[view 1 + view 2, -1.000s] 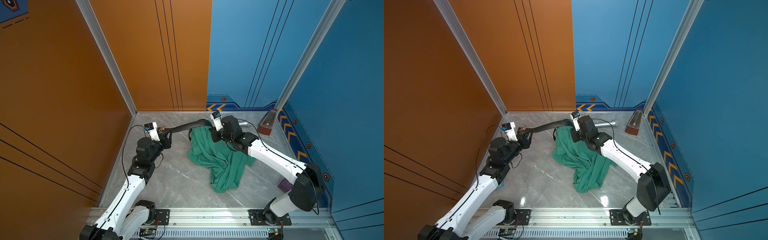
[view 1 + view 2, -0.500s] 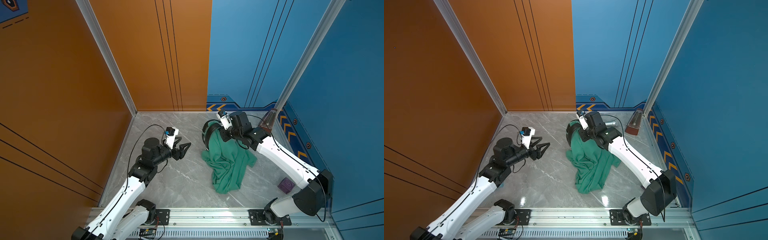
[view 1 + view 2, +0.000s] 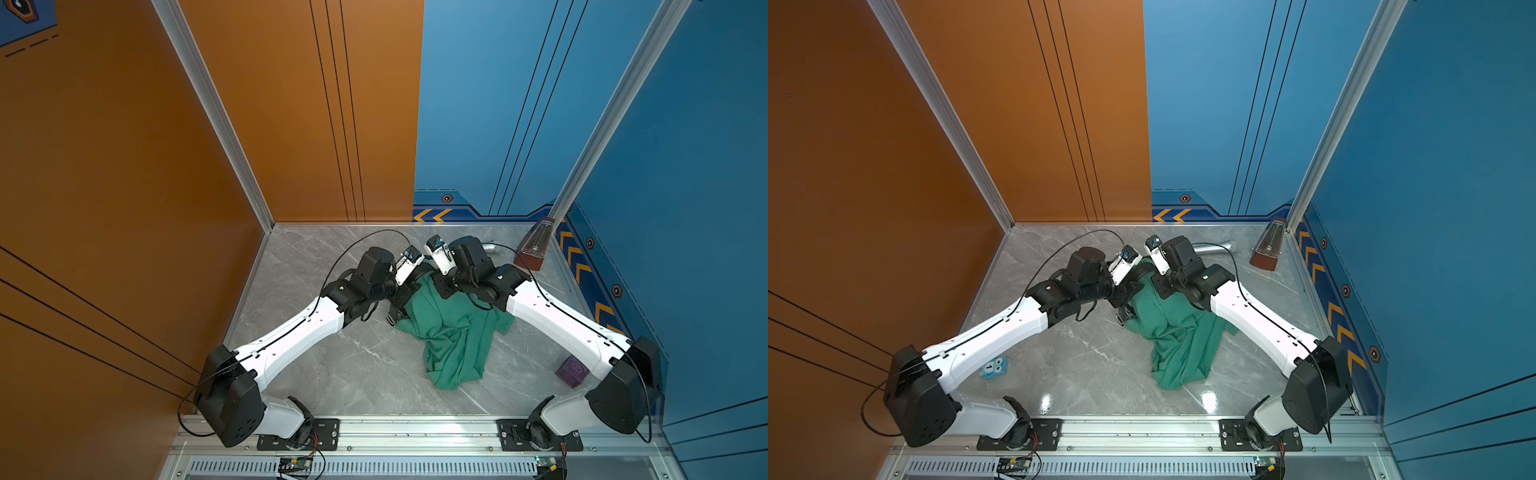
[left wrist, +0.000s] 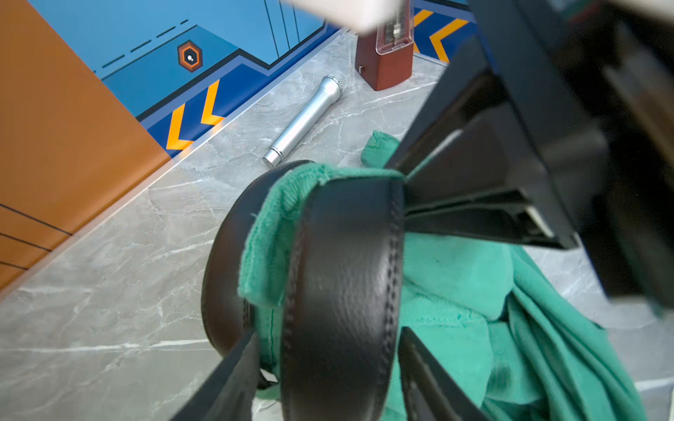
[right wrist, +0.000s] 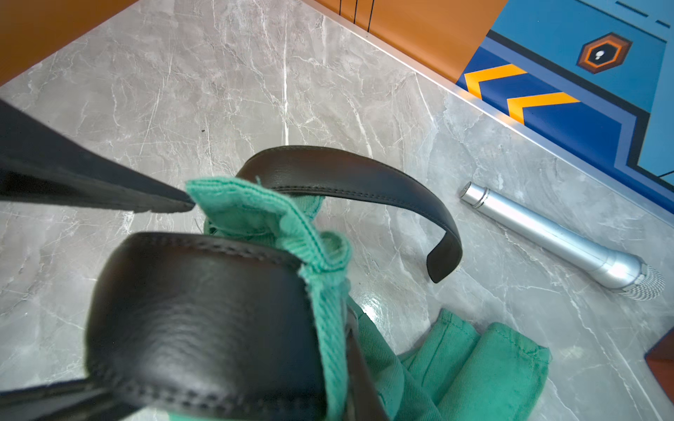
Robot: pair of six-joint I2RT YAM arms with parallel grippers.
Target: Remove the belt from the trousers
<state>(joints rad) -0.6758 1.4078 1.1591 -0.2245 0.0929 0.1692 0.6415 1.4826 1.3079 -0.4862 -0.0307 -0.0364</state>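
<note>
Inspector: Top views?
Technician: Both set high at the near edge, side by side, facing down over the whole desk (image 3: 332,374); nearly identical.
Inspector: Wrist views?
Technician: Each very close to the belt (image 4: 343,291) and trousers (image 4: 456,273), from opposing sides; both share the microphone (image 4: 310,116)

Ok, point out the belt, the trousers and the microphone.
belt (image 5: 204,313), right wrist view, stitched strap face
trousers (image 3: 453,336), in a top view, middle of cloth
microphone (image 5: 539,229), right wrist view, silver barrel
</note>
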